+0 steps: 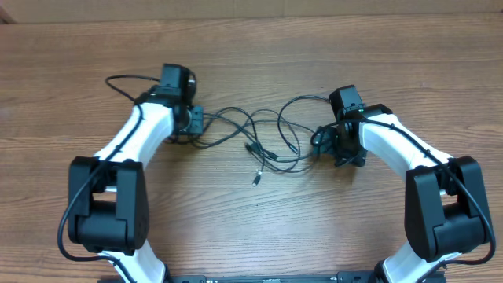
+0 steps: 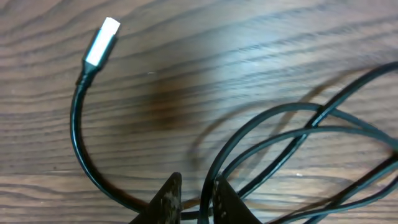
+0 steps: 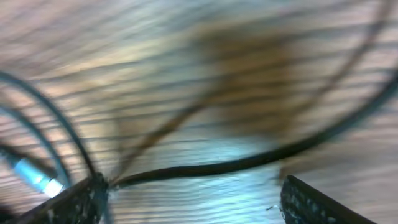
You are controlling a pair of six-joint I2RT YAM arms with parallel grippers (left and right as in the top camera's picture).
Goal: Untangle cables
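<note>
Overhead: the cables (image 1: 263,137) lie in a loose tangle mid-tabletop (image 1: 251,228), strung between the left end effector (image 1: 195,123) and the right end effector (image 1: 332,146). Loose plug ends trail toward the near side. Bare wood lies in front of and behind the tangle, and the tabletop's far edge runs well beyond both arms.

Left wrist: the left end effector (image 2: 194,186) is nearly closed, its fingers (image 2: 166,200) pinching a cable at the bottom edge. That cable curves up and right; another curves up and left to a silver plug (image 2: 101,42), which lies flat on open wood. More cables (image 2: 292,134) loop off to the right, crossing one another.

Right wrist: the view is blurred. The right end effector (image 3: 194,182) gapes wide, clamping nothing. One cable (image 3: 205,167) runs across the gap, touching the left finger (image 3: 78,200). A silver plug (image 3: 37,177) lies beside that finger.
</note>
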